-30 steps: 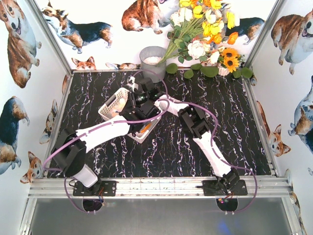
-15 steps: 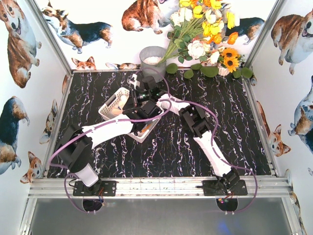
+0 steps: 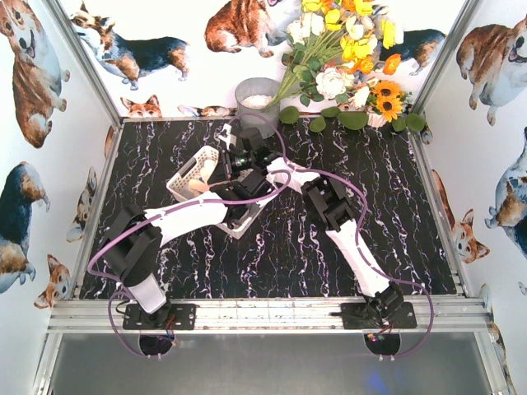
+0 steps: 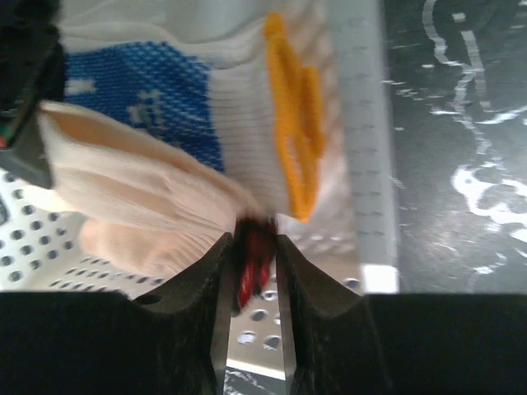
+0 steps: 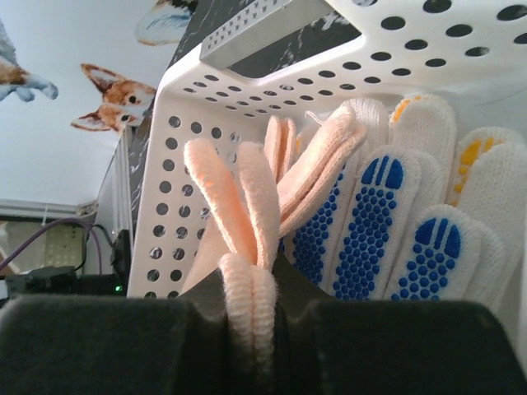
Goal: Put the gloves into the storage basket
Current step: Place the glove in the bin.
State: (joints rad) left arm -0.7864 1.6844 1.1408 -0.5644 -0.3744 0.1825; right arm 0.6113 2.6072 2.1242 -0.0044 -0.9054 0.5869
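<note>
At the right hand (image 5: 251,325), the fingers are pressed together, pinching a cream glove (image 5: 247,206) that lies against blue-dotted gloves (image 5: 370,222) inside the storage basket (image 5: 177,164). Over that basket the left hand (image 4: 251,284) is barely parted around something red (image 4: 251,255); whether it grips, I cannot tell.

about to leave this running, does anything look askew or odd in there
The storage basket lies diagonal to the table edges and seems tipped up at one end, though arms hide much of it. The right gripper is pinched on a cream glove inside it.
</note>
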